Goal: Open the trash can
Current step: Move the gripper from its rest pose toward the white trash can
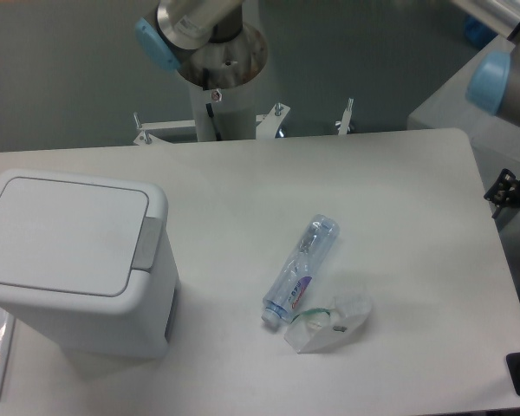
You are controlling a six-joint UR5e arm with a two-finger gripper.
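While trash can (65, 260) sits shut, hand partly seen

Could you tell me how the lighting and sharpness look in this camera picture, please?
In the camera view, light is soft and even with a bluish cast; the trash can throws a faint shadow on the table beside its right wall; the bottle looks slightly soft, its label unreadable; no strong glare.
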